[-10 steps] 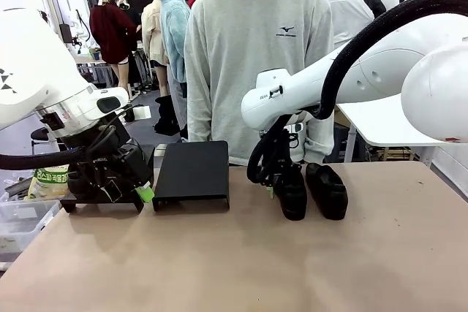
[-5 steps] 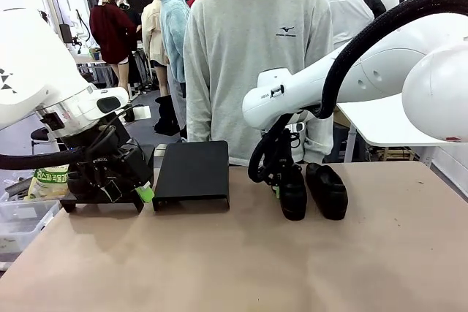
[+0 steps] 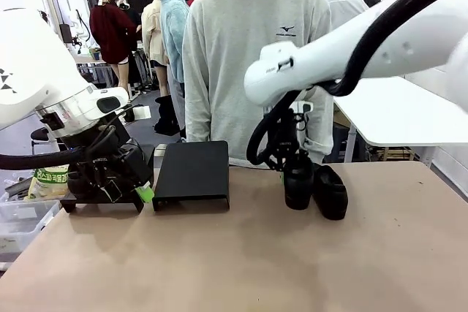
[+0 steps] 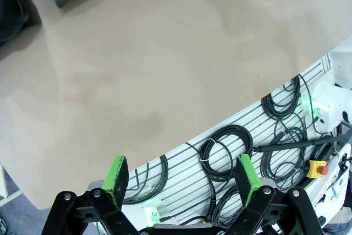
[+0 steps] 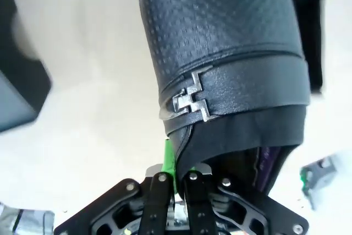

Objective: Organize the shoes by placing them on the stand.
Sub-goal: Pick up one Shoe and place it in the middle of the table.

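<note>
My right gripper (image 3: 287, 169) is shut on the rim of one of the black shoes (image 3: 298, 180) and holds it off the table, toe hanging down. In the right wrist view my right gripper (image 5: 175, 182) pinches the collar of this shoe (image 5: 220, 53), which has a textured toe and a metal buckle strap. A second shoe (image 3: 331, 191) lies on the table just to its right. The black stand (image 3: 191, 173) sits left of centre at the far edge. My left gripper (image 3: 139, 189) is held up in the air beside the stand, open and holding nothing (image 4: 181, 174).
A person in a grey sweatshirt (image 3: 252, 56) stands behind the table's far edge. A clear plastic bin (image 3: 22, 224) and a snack packet (image 3: 47, 180) are at the far left. In the left wrist view, coiled cables (image 4: 225, 149) and a yellow stop button (image 4: 316, 168) lie below the table edge.
My right gripper closed on the left shoe's rim and raised it off the table, tipping it toe-down and carrying it slightly right. The left arm has stayed still.
</note>
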You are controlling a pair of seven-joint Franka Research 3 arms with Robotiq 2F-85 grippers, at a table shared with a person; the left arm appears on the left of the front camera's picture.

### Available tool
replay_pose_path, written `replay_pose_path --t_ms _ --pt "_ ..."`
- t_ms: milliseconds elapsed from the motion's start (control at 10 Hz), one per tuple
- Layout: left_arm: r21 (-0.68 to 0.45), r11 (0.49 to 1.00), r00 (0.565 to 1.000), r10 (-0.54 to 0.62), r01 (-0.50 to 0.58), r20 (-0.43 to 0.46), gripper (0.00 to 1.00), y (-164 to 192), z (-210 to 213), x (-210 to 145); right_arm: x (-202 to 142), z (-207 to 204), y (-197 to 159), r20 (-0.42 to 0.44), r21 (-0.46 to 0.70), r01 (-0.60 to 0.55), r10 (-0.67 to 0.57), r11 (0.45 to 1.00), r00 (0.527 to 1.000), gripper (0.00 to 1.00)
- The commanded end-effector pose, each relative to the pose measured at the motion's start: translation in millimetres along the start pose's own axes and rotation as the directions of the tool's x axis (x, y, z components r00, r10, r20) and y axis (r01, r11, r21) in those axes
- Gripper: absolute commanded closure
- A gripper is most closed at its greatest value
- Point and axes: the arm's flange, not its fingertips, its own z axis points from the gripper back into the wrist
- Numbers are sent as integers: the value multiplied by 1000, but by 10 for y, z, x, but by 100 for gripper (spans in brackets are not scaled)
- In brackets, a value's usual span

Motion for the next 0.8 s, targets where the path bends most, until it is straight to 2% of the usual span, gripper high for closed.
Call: replay_pose_path --t_ms 0,300,500,700 --pt "-17 1000 1000 -5 5 -2 0 10 7 -3 -774 -46 -72 34 -21 19 -18 1000 999 100" --pt "-17 1000 1000 -5 5 -2 0 10 7 -3 -1463 -296 181 -9 -40 -136 136 990 991 100" --pt "-17 1000 1000 -5 5 -2 0 10 7 -3 -1681 -499 350 -8 -18 -260 260 965 966 100" --pt "-17 1000 1000 -5 5 -2 0 10 7 -3 -1794 -625 486 -26 8 -299 299 954 954 100"
